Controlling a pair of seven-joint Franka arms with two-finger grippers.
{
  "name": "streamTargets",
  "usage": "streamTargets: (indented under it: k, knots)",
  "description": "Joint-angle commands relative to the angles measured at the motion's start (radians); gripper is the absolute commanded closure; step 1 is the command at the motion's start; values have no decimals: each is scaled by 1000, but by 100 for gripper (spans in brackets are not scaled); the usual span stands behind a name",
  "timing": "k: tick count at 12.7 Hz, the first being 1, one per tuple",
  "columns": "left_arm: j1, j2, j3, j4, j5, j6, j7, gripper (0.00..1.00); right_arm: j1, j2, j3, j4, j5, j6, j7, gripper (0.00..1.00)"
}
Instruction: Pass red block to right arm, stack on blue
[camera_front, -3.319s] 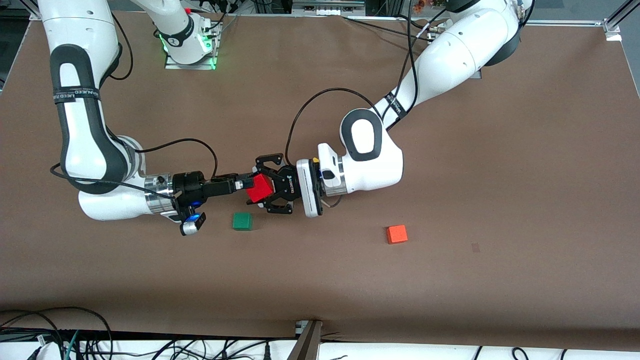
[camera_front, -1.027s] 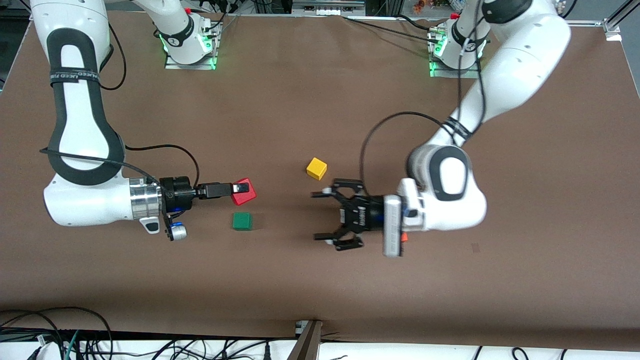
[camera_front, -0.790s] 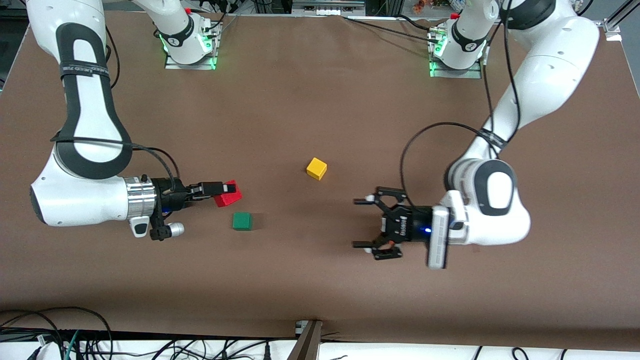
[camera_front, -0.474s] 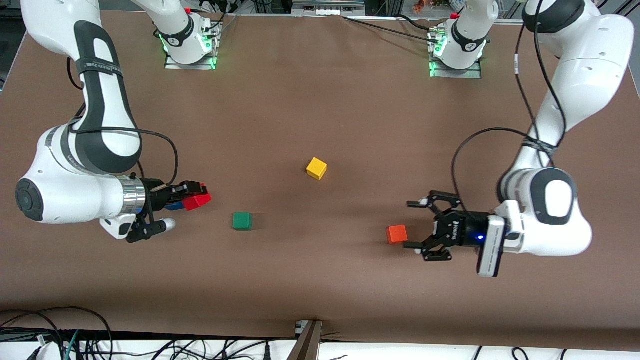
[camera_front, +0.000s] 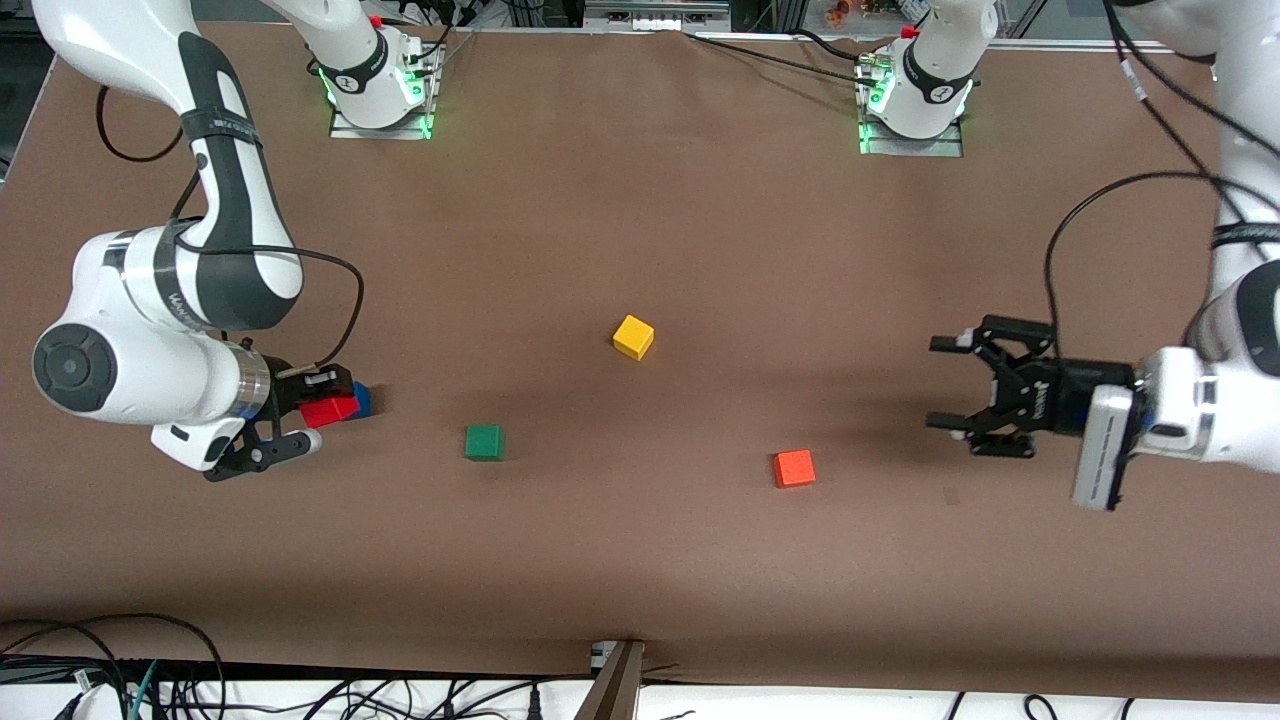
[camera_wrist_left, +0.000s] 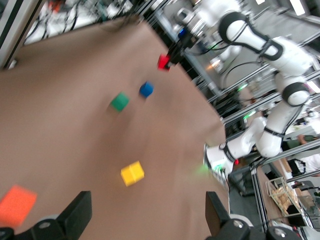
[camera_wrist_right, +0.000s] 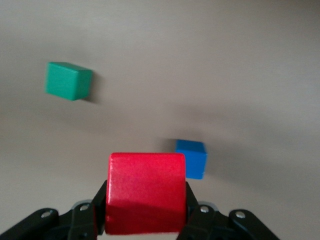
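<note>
While the stacking step is judged not yet done, the following are listed:

- Table (camera_front: 640, 560): brown; four loose cubes and both arm bases are borne.
- Right arm (camera_front: 150, 330): reached toward its own end of the table; a black band with white lettering is worn, too small to be read.
- Left gripper (camera_front: 985, 387): jaws spread wide, nothing held; it is held over bare table at the left arm's end, still moving clear of the work. White print on its body cannot be read.
- Right gripper (camera_front: 325, 392): jaws pinched on the red block, held above the blue, presumably for lowering.
- Red block (camera_wrist_right: 145, 199): carried in the air, not yet resting on the blue.
- Blue (camera_wrist_right: 191, 158): on the table, partly hidden in the front view.
- Green cube (camera_front: 484, 442), yellow cube (camera_front: 633, 337), orange cube (camera_front: 794, 468): apart, untouched, unmarked.
</note>
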Motion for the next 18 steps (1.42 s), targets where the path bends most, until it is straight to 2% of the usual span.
streamTargets:
  k: [1, 3, 6, 7, 9, 11, 18]
  knots:
    - [33, -109, 6, -39, 138, -52, -84, 0, 9, -207, -6, -365, -58, 253, -16, 98]
    - [33, -193, 5, -45, 261, -58, -121, 0, 7, -254, -12, -510, -93, 425, -16, 98]
    - [33, -279, 6, -46, 358, -136, -165, 0, 7, -297, -29, -721, -138, 709, -17, 98]
    - [33, -310, 6, -48, 385, -156, -201, 0, 7, -297, -34, -762, -138, 775, -17, 98]
    - [28, -367, -8, -58, 483, -197, -276, 0, 7, -285, -42, -785, -136, 817, -11, 98]
    - [22, -414, -11, -71, 523, -221, -294, 0, 7, -257, -42, -784, -135, 858, -8, 98]
    - [7, -405, -6, -62, 625, -216, -244, 0, 3, -196, -45, -773, -130, 931, 4, 98]
